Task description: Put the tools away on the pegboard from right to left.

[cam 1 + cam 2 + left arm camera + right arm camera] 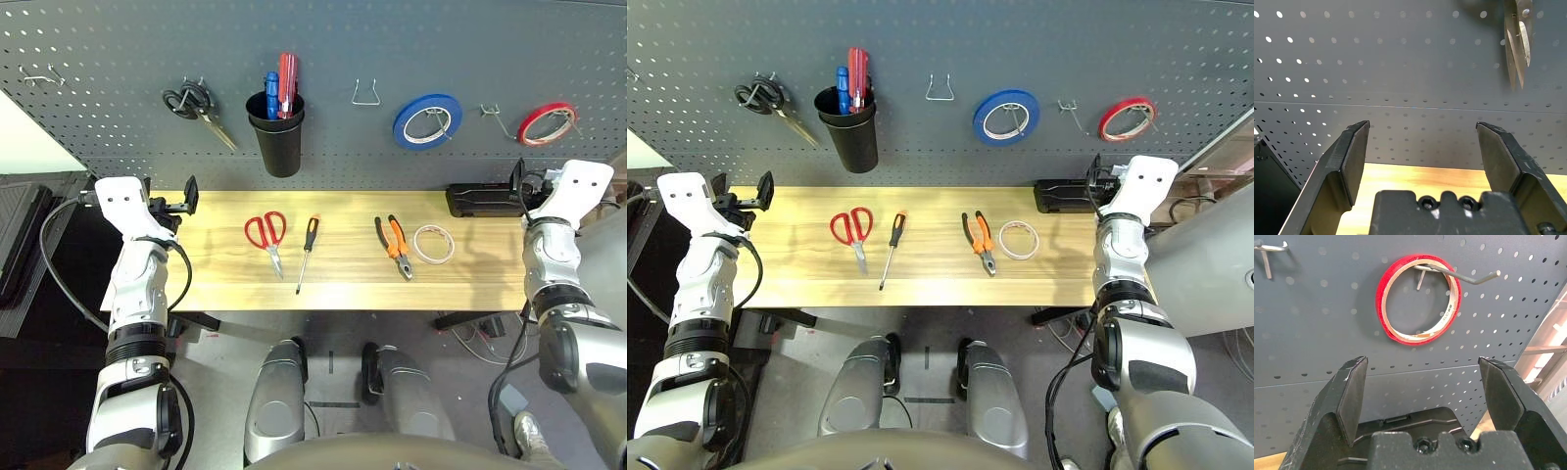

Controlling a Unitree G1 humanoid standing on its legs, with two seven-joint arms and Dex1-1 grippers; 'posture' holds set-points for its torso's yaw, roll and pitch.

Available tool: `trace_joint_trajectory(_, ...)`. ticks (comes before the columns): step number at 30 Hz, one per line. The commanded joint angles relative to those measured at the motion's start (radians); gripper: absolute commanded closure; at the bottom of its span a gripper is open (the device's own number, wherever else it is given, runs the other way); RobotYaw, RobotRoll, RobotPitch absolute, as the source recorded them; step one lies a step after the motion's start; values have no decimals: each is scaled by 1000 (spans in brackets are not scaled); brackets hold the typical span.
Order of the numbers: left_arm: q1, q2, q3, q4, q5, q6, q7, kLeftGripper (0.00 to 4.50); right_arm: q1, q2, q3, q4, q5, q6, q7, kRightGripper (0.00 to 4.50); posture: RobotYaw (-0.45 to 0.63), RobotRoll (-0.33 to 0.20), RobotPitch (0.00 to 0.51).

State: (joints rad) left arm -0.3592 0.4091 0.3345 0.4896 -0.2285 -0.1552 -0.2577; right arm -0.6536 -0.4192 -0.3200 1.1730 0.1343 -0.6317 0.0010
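Four tools lie in a row on the wooden table (343, 284). From right to left they are a whitish tape roll (433, 244), orange-and-black pliers (394, 246), a black-and-orange-handled screwdriver (306, 252) and red-handled scissors (266, 235). The dark grey pegboard (343, 49) rises behind the table. My left gripper (1422, 147) hovers open at the table's left end, facing the board. At the right end my right gripper (1422, 382) is open too, facing a red tape roll (1419, 299). Both are empty and well away from the tools.
On the board hang black-handled scissors (196, 106), a black cup (277, 137) holding blue and red handles, an empty wire hook (366, 93), a blue tape roll (427, 120), another empty hook (495, 117) and the red tape roll (547, 122). A black box (482, 200) sits at the table's right end.
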Motion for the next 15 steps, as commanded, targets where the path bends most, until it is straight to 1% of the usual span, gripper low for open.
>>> trace_joint_trajectory(1,4,1,-9,19,12,-7,-4,51,20,-11,-6,6,-4,-12,0,0,225,0,180)
trace_joint_trajectory(6,9,-12,-21,10,12,-1,-9,51,21,-21,3,4,-12,-10,25,0,211,0,184)
trace_joint_trajectory(10,18,-20,-52,-16,4,33,-51,51,31,-45,24,-4,-25,21,80,0,192,0,187)
trace_joint_trajectory(13,30,-28,-91,-60,0,69,-96,51,40,-77,42,-10,-39,53,122,0,180,0,192)
trace_joint_trajectory(15,50,-29,-149,-119,-1,119,-158,51,43,-119,72,-11,-60,114,201,0,170,0,196)
